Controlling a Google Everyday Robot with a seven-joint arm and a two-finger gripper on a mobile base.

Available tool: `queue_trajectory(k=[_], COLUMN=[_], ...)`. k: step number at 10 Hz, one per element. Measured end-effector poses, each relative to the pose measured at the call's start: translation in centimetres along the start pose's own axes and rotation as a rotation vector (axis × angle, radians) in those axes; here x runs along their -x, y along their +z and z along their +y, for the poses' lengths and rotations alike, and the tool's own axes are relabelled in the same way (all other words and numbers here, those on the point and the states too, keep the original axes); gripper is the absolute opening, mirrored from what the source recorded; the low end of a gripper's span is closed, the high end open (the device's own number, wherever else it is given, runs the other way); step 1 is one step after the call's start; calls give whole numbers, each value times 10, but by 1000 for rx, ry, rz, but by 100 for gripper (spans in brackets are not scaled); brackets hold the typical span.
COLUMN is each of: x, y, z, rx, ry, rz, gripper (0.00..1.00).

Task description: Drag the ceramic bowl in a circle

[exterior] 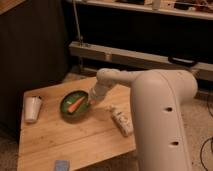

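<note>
In the camera view, a light wooden table point(75, 135) stands in front of a dark shelf unit. The shallow round green glazed ceramic bowl point(75, 104) with a darker rim sits on the far half of the table, a little left of its middle. Inside it lies an orange carrot-like piece point(76, 105), placed diagonally. The white robot arm point(150, 100) comes from the right and bends down to the bowl. The gripper point(92, 101) is at the bowl's rim at 3 o'clock, with its fingers pressed together; whether they pinch the rim I cannot tell. At 9 o'clock from the bowl, near the table's left edge, stands a white paper cup point(32, 108), apart from the bowl. At 4 o'clock lies a long white packet point(120, 120). At 6 o'clock, near the front edge, is a small blue-grey square object point(61, 165).
</note>
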Motion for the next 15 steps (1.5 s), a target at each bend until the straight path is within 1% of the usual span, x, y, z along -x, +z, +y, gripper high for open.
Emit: queue_trajectory(k=[2, 4, 6, 8, 9, 10, 11, 12, 13, 15], x=[-10, -46, -71, -110, -130, -153, -167, -182, -196, -209], y=[-8, -8, -16, -23, -24, -25, -24, -23, -19, -6], z=[-22, -46, -74, -95, -100, -102, -99, -92, -80, -49], rx=[-19, -48, -71, -94, -99, -102, -104, -104, -109, -114], ry=[22, 43, 74, 98, 104, 97, 82, 52, 13, -62], rz=[-7, 4, 1, 5, 7, 13, 17, 23, 34, 57], gripper=[0, 0, 0, 0, 0, 0, 0, 0, 0, 0])
